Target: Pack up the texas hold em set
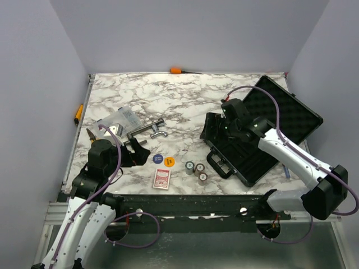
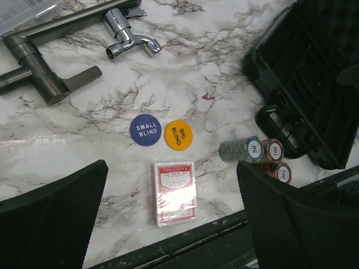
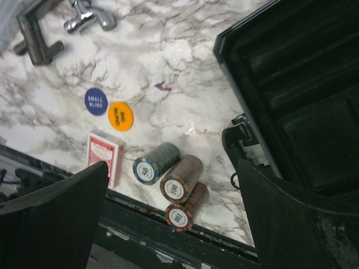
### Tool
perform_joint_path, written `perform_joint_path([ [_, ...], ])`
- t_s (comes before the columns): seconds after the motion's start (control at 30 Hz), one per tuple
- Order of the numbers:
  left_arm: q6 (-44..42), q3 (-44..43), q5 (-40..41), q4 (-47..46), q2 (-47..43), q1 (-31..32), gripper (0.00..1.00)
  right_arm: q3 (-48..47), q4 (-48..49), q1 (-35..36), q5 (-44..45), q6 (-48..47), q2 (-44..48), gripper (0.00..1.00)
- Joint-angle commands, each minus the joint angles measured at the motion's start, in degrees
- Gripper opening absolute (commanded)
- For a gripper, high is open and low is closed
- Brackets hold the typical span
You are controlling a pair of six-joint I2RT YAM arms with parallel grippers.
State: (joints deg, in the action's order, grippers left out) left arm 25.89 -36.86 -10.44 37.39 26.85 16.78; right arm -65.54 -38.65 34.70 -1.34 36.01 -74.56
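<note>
The black case [image 1: 247,159] lies open at the right, its foam-lined lid [image 1: 289,112] tipped back and its handle [image 1: 219,164] facing the near edge. The red-backed card deck [image 1: 162,179] lies flat near the front edge. Beside it are a blue disc [image 1: 158,158], an orange disc [image 1: 169,162] and three chip stacks [image 1: 196,169] standing upright. My left gripper [image 1: 137,154] is open above the table, and the deck [image 2: 175,193] shows between its fingers. My right gripper [image 1: 216,130] hovers open over the case's left edge, framing the chip stacks [image 3: 174,176].
A grey metal faucet [image 1: 147,131] with a chrome fitting [image 2: 132,42] lies left of centre. A clear plastic box [image 1: 119,120] sits behind it. Orange-handled tools rest at the back edge [image 1: 178,70] and the left edge [image 1: 78,114]. A dark rail [image 2: 185,246] runs along the near edge.
</note>
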Motion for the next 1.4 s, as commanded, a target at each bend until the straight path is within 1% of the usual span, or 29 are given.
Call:
perform_joint_path([
  [0.0, -0.1, -0.3, 1.4, -0.2, 0.2, 1.0, 0.96, -1.4, -3.3, 5.0, 1.0, -2.9, -1.5, 1.0],
  [0.3, -0.1, -0.4, 1.3, -0.1, 0.7, 1.2, 0.95, -3.5, -6.4, 12.8, -0.4, -7.3, -7.0, 1.0],
  [0.43, 0.0, -0.4, 1.4, 0.0, 0.8, 1.2, 0.95, -4.1, -7.4, 15.5, -0.4, -9.1, -8.8, 0.97],
  [0.47, 0.0, -0.5, 1.4, 0.1, 0.8, 1.2, 0.94, -4.2, -7.7, 15.7, -0.4, -9.6, -9.2, 0.94],
  [0.7, 0.0, -0.6, 1.5, 0.1, 1.0, 1.2, 0.94, -3.0, -8.2, 15.9, -2.0, -11.0, -11.1, 0.83],
  [0.87, 0.0, -0.6, 1.5, 0.2, 0.9, 1.3, 0.94, -2.4, -8.8, 16.2, -1.8, -11.6, -12.2, 0.79],
  [0.93, 0.0, -0.6, 1.5, 0.3, 1.0, 1.2, 0.94, -2.1, -8.7, 16.4, -2.0, -11.9, -12.7, 0.76],
  [1.0, 0.0, -0.7, 1.5, 0.2, 1.0, 1.2, 0.94, -1.8, -8.8, 16.9, -1.8, -11.8, -13.4, 0.75],
  [1.13, 0.0, -0.7, 1.5, 0.2, 1.0, 1.2, 0.94, -0.9, -8.9, 17.9, -1.6, -11.8, -14.9, 0.67],
  [1.27, 0.0, -0.7, 1.5, 0.2, 1.1, 1.3, 0.93, 0.4, -8.6, 18.2, -1.1, -12.0, -15.4, 0.64],
  [1.37, 0.0, -0.7, 1.6, 0.2, 1.2, 1.2, 0.93, 0.9, -8.8, 18.3, -0.1, -12.2, -15.8, 0.64],
])
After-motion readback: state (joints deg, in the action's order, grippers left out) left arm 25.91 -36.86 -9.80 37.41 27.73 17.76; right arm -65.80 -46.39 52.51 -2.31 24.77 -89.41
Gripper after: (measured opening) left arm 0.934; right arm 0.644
